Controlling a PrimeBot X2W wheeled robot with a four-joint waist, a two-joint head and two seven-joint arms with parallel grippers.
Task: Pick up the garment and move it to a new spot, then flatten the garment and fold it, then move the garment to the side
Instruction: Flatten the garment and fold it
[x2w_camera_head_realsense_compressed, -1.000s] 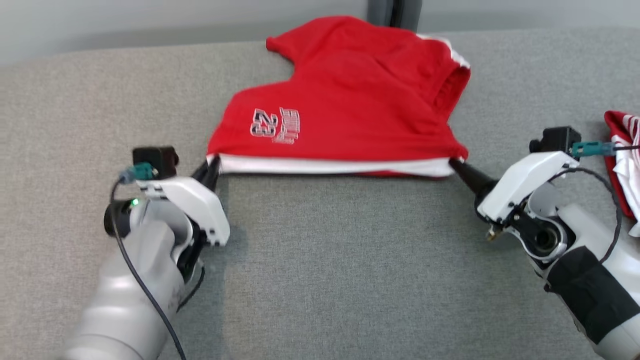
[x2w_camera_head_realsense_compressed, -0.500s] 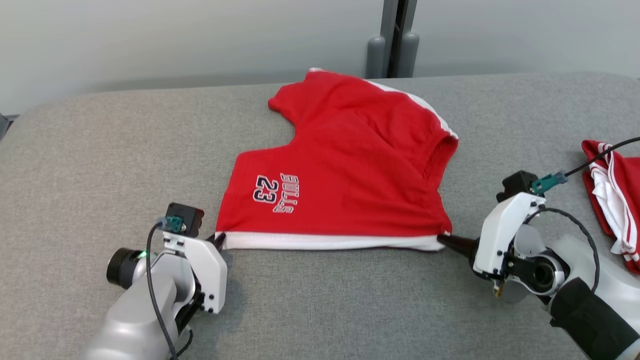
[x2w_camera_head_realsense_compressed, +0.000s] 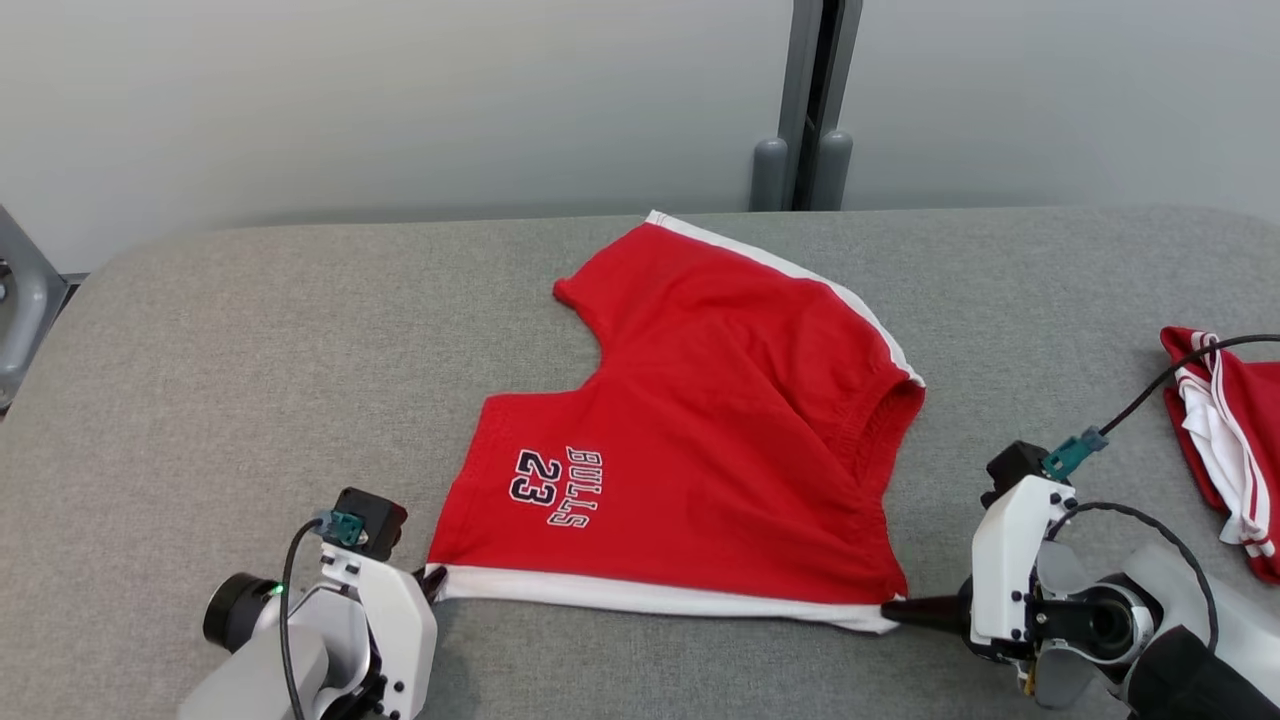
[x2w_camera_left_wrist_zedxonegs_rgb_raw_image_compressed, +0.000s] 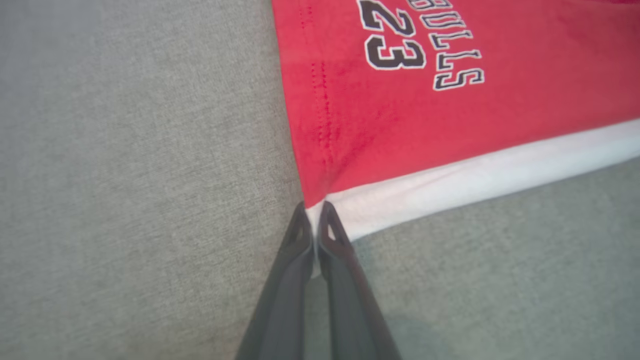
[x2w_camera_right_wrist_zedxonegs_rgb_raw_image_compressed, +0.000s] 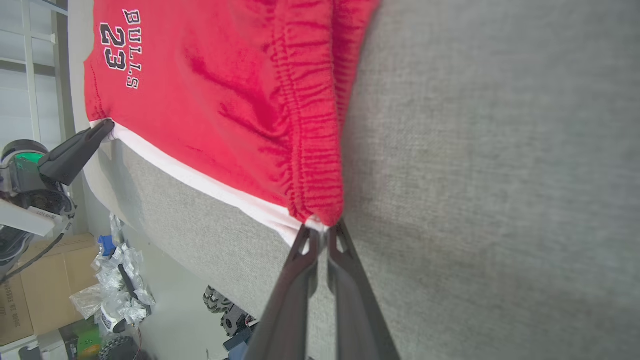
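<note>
On the grey table (x2w_camera_head_realsense_compressed: 250, 350), the red garment (x2w_camera_head_realsense_compressed: 700, 450), a pair of shorts, lay spread out around the middle, with its white band (x2w_camera_head_realsense_compressed: 650, 597) along the near edge. The "BULLS 23" print (x2w_camera_head_realsense_compressed: 555, 487) sat toward the near-left corner.

The left pincer (x2w_camera_head_realsense_compressed: 432, 580) was pressed together on that near-left corner. The wrist view backed it up: both dark fingers (x2w_camera_left_wrist_zedxonegs_rgb_raw_image_compressed: 300, 235) were nipping the very tip of the white band.

On the other side, the right pincer (x2w_camera_head_realsense_compressed: 895, 612) was clamped too. It was pinching the near-right corner, just where the gathered waistband (x2w_camera_right_wrist_zedxonegs_rgb_raw_image_compressed: 310, 150) met the white band. The band ran almost straight from one pincer to the other, while the rest of the cloth rested on the table, one leg reaching toward the far side.

A second red-and-white garment (x2w_camera_head_realsense_compressed: 1225, 440) lay folded at the table's right edge, well apart from the shorts. A grey post (x2w_camera_head_realsense_compressed: 815, 100) stood behind the table against the pale wall.
</note>
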